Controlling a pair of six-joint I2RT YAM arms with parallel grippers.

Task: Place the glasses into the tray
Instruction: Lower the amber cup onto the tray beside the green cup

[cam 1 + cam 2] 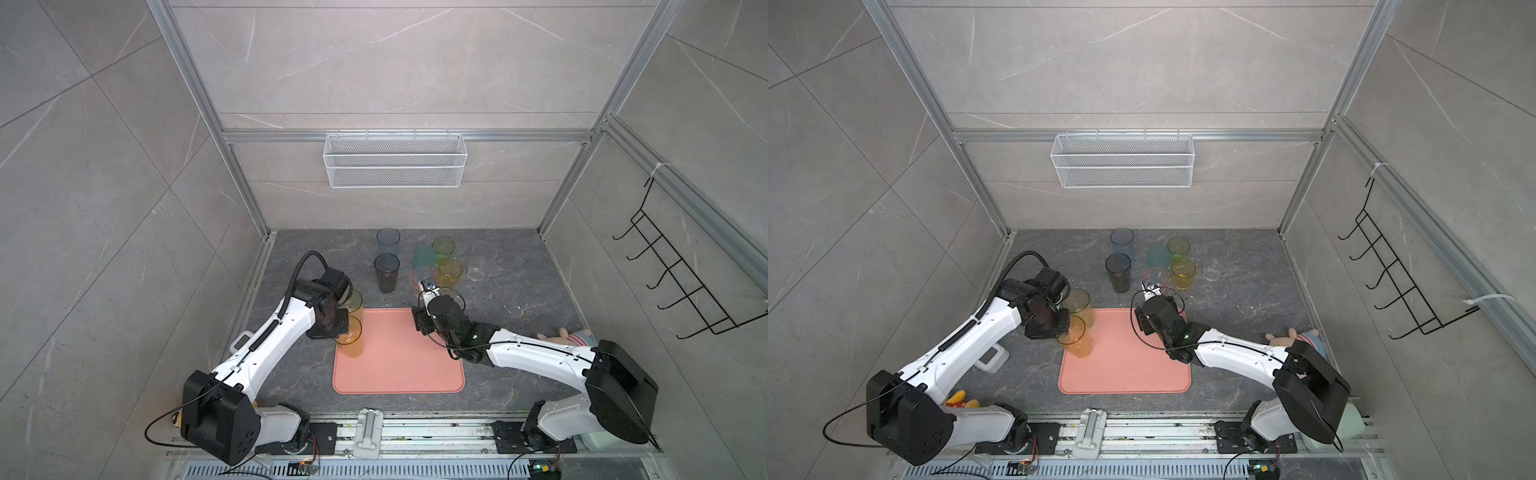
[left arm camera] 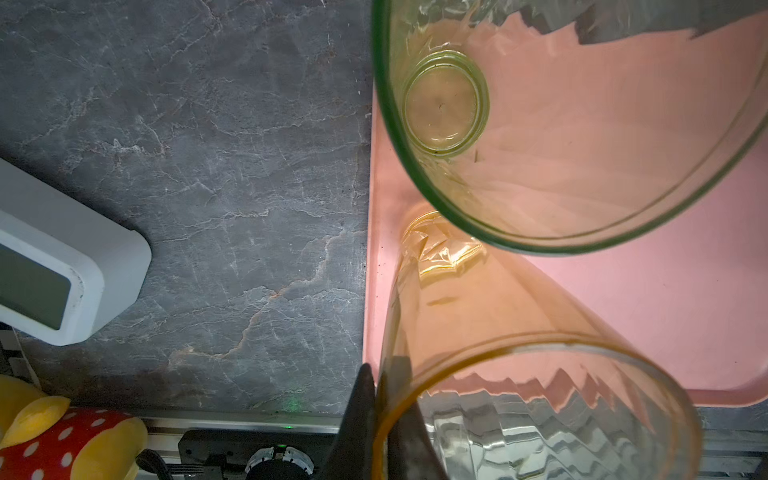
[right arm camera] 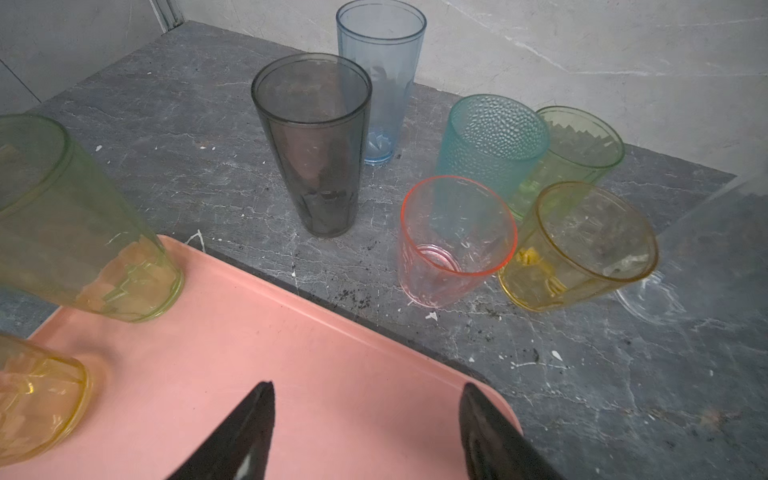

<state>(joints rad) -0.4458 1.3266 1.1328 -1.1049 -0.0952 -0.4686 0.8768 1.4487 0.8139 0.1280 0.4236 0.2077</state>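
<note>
We count two of nine in: the tall yellow-green glass [image 1: 353,301] stands at the far-left corner of the tray [image 1: 399,357]. The tall amber glass [image 1: 351,343] is just beside it on the left edge, left gripper [image 2: 380,372] fingers clamped on its rim. Seven are left on the table [image 1: 519,291] past the tray's far edge: smoky grey glass [image 3: 316,145], blue-grey glass [image 3: 380,75], teal glass [image 3: 490,141], green glass [image 3: 582,145], pink glass [image 3: 453,241], short amber glass [image 3: 582,249], clear glass [image 1: 482,257]. Right gripper [image 3: 366,385] fingers are apart, holding nothing, over the tray's far-right corner. All glasses look empty, the wire basket [image 1: 395,166] too.
</note>
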